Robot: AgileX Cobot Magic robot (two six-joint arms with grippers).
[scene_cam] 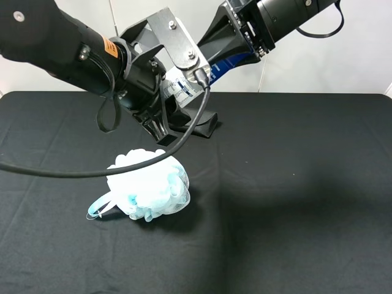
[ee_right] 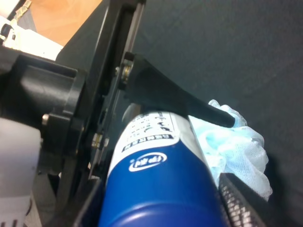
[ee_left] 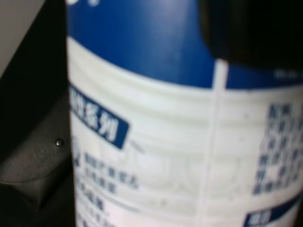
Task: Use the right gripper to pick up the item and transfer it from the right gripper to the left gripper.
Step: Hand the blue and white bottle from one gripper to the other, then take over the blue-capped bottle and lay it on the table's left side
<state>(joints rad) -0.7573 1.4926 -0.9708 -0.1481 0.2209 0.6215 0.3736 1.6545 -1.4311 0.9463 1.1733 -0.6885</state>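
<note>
The spray can point(scene_cam: 181, 87) hangs in the air above the back of the table, tilted, its blue end up to the right. My right gripper point(scene_cam: 240, 49) is shut on that blue end; the can point(ee_right: 161, 189) fills the lower middle of its wrist view. My left gripper point(scene_cam: 168, 113), with the silver bracket, stands around the can's white lower end. One of its fingers point(ee_right: 189, 101) lies against the can's far end. The left wrist view shows the can's label point(ee_left: 165, 142) very close. I cannot tell whether the left jaws press on it.
A fluffy light-blue bath sponge point(scene_cam: 150, 187) lies on the black table point(scene_cam: 294, 202) under the left arm's loose cable point(scene_cam: 92, 171). A flat black glasses case point(scene_cam: 205, 125) lies at the back behind the grippers, and it also shows in the left wrist view point(ee_left: 33, 165).
</note>
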